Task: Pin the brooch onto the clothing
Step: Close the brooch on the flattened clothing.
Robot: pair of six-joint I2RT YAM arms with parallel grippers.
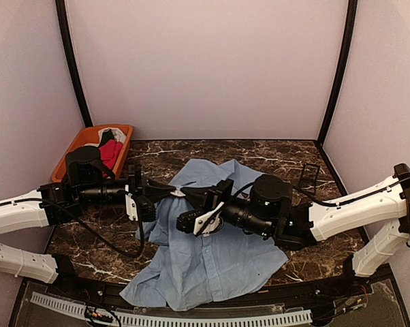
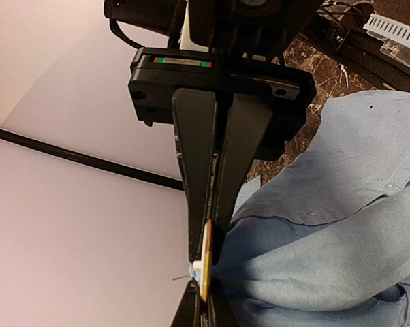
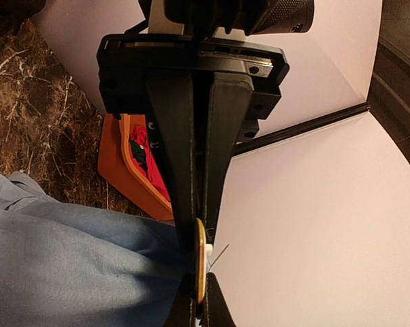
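Brooch: small disc seen edge-on, yellow rim, a white part on one side, and a thin pin sticking out toward the wall. It is held up off the counter at the far middle part of the shirt, right against a bunched fold of the blue cloth.

Left fingers: pressed together on the brooch from one end. Right fingers: likewise clamped on it from the opposite end, so the two pairs meet tip to tip. Likely reason: one arm steadies the disc while the other works the clasp or pushes the pin. A two-ended hold keeps it from twisting.

Shirt lies spread and rumpled across the middle of the counter, its hem toward the near edge. The cloth reaches the fingers on one side only. Cannot tell whether the pin has entered the fabric. It appears bare against the wall.

Orange bin stands in the far left corner, well apart, with a red garment in it. Not part of this job.

Views: the overhead picture gives the layout of both arms crossing above the shirt, but the brooch there is only a pale speck. The wrist pictures alone show the disc, the pin and the clamped tips. The left wrist shows cloth folds close up, and the right wrist shows the bin behind.
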